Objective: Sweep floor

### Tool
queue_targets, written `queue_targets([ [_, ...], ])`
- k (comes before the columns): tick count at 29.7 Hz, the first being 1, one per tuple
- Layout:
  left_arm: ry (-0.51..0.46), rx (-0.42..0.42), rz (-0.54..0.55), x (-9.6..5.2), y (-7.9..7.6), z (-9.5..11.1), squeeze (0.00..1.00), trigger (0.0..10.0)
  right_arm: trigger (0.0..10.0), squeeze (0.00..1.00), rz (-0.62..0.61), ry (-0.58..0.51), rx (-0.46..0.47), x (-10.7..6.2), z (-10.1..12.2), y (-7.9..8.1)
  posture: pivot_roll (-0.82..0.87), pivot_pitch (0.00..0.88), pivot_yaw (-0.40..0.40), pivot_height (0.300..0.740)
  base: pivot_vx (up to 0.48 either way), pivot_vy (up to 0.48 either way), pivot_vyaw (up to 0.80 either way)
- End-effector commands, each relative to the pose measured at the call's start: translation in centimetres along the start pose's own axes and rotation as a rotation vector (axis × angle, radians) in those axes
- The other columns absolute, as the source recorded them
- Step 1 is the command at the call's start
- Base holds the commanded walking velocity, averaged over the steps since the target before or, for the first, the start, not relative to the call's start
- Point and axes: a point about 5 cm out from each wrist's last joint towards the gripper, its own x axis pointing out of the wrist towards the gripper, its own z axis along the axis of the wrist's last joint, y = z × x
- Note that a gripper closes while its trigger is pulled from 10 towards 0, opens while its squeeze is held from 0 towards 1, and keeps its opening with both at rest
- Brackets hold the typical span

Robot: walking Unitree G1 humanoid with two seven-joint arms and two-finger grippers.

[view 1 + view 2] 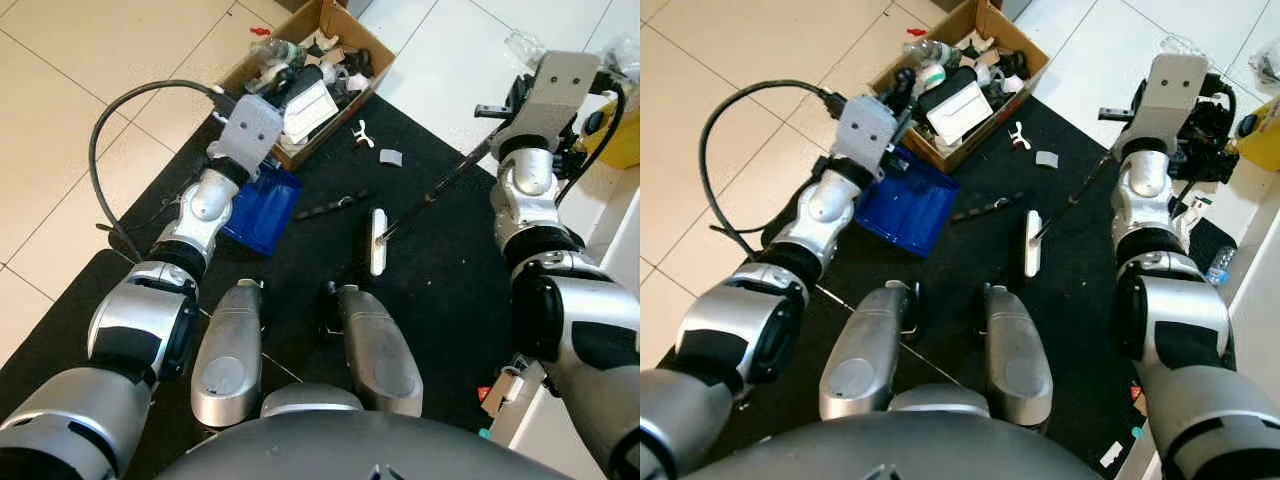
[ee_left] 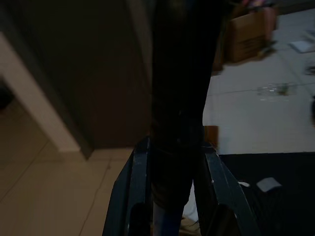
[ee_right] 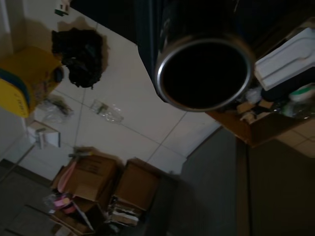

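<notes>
I have the robot standing over the black mat [image 1: 420,260], both arms raised ahead of the body.

Left gripper [image 2: 170,206]: the wrist view shows its fingers [image 2: 135,196] clamped on a dark handle, which I take to belong to the blue dustpan [image 1: 905,205]. The pan sits low on the mat just below that gripper, tilted, its mouth toward the middle of the mat.

Right gripper [image 1: 1200,125]: it carries the broom [image 1: 378,240]. The thin dark shaft runs down and away from this gripper toward the left one, ending in the white head resting on the mat between the two arms. Whether the fingers are closed on the shaft I cannot tell (the wrist view is taken up by the tube's open end).

Debris: a white clip [image 1: 364,132] and a grey scrap [image 1: 391,157] lie beyond the broom head, a dark stick [image 1: 330,207] between head and pan. A cardboard box [image 1: 340,40] of clutter stands beyond the pan.

Judgement: the sweeping step is in hand, litter not yet gathered. The next move calls for reaching the head past the scraps and drawing them toward the pan's mouth, with the pan held flat.
</notes>
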Motion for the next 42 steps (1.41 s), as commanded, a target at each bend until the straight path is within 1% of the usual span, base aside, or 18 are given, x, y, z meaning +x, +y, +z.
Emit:
queue_targets([
  [1, 0.074, -0.056, -0.003, -1.0, -1.4, -1.3, 0.09, 10.0, 10.0, 0.00, -0.006, -0.016, 0.010, 0.0, 0.2, -0.3, 0.07, 0.206, -0.082, 0.740, 0.000, 0.000, 0.00],
  [3, 0.089, -0.074, 0.004, -1.9, -1.4, -1.9, 0.09, 10.0, 10.0, 0.00, 0.003, 0.021, 0.041, 0.0, -0.2, 0.0, 0.09, 0.190, -0.082, 0.740, 0.000, 0.000, 0.00],
  [9, 0.103, -0.095, 0.009, -3.0, -1.3, -2.5, 0.09, 10.0, 10.0, 0.00, -0.057, 0.028, 0.037, 0.3, 0.1, -0.1, 0.11, 0.181, -0.079, 0.740, 0.000, 0.000, 0.00],
  [11, 0.111, -0.096, 0.012, -3.3, -1.2, -2.8, 0.09, 10.0, 10.0, 0.00, -0.088, 0.022, 0.023, 0.4, 0.3, -0.3, 0.11, 0.181, -0.079, 0.740, 0.000, 0.000, 0.00],
  [12, 0.116, -0.093, 0.010, -3.7, -1.1, -3.0, 0.09, 10.0, 10.0, 0.00, -0.115, -0.002, -0.031, 0.5, 0.7, -0.4, 0.13, 0.183, -0.078, 0.740, 0.000, 0.000, 0.00],
  [14, 0.120, -0.090, 0.006, -4.1, -1.0, -3.1, 0.09, 10.0, 10.0, 0.00, -0.142, -0.034, -0.093, 0.7, 1.2, -0.6, 0.13, 0.183, -0.078, 0.740, 0.000, 0.000, 0.00],
  [17, 0.119, -0.087, 0.008, -4.5, -0.8, -3.3, 0.09, 10.0, 10.0, 0.00, -0.142, -0.061, -0.078, 0.8, 1.7, -0.1, 0.15, 0.185, -0.078, 0.740, 0.000, 0.000, 0.00],
  [18, 0.118, -0.084, 0.012, -4.7, -0.6, -3.3, 0.09, 10.0, 10.0, 0.00, -0.123, -0.069, -0.005, 1.0, 2.0, 0.5, 0.17, 0.190, -0.077, 0.740, 0.000, 0.000, 0.00],
  [21, 0.116, -0.085, 0.016, -4.8, -0.5, -3.3, 0.09, 10.0, 10.0, 0.00, -0.096, -0.072, 0.024, 1.0, 2.2, 1.2, 0.17, 0.190, -0.077, 0.740, 0.000, 0.000, 0.00],
  [22, 0.112, -0.085, 0.018, -4.9, -0.4, -3.3, 0.09, 10.0, 10.0, 0.00, -0.066, -0.068, 0.028, 1.1, 2.3, 2.0, 0.20, 0.199, -0.072, 0.740, 0.000, 0.000, 0.00],
  [23, 0.112, -0.085, 0.018, -4.9, -0.4, -3.3, 0.09, 10.0, 10.0, 0.00, -0.066, -0.068, 0.028, 1.1, 2.3, 2.0, 0.20, 0.199, -0.072, 0.740, 0.000, 0.000, 0.00],
  [26, 0.093, -0.085, 0.024, -5.2, -0.3, -3.1, 0.09, 10.0, 10.0, 0.00, -0.010, -0.066, 0.028, 1.1, 2.6, 3.7, 0.25, 0.219, -0.068, 0.740, 0.000, 0.000, 0.00],
  [27, 0.093, -0.085, 0.024, -5.2, -0.3, -3.1, 0.09, 10.0, 10.0, 0.00, -0.010, -0.066, 0.028, 1.1, 2.6, 3.7, 0.25, 0.219, -0.068, 0.740, 0.000, 0.000, 0.00],
  [30, 0.060, -0.086, 0.033, -5.6, -0.2, -2.7, 0.09, 10.0, 10.0, 0.00, 0.024, -0.075, 0.018, 1.1, 2.9, 5.1, 0.28, 0.237, -0.069, 0.740, 0.000, 0.000, 0.00],
  [38, 0.054, -0.085, 0.056, -6.7, 0.1, -2.7, 0.10, 10.0, 10.0, 0.00, 0.044, -0.078, 0.003, 1.2, 3.2, 5.7, 0.32, 0.251, -0.077, 0.740, 0.000, 0.000, 0.00],
  [40, 0.059, -0.084, 0.058, -6.9, 0.2, -2.7, 0.09, 10.0, 10.0, 0.00, 0.079, -0.076, 0.001, 1.2, 3.2, 6.2, 0.32, 0.251, -0.077, 0.740, 0.000, 0.000, 0.00],
  [41, 0.063, -0.084, 0.059, -6.9, 0.2, -2.7, 0.10, 10.0, 10.0, 0.00, 0.134, -0.071, 0.001, 1.1, 3.3, 7.0, 0.32, 0.251, -0.077, 0.740, 0.000, 0.000, 0.00],
  [42, 0.063, -0.084, 0.059, -6.9, 0.2, -2.7, 0.10, 10.0, 10.0, 0.00, 0.134, -0.071, 0.001, 1.1, 3.3, 7.0, 0.32, 0.251, -0.077, 0.740, 0.000, 0.000, 0.00],
])
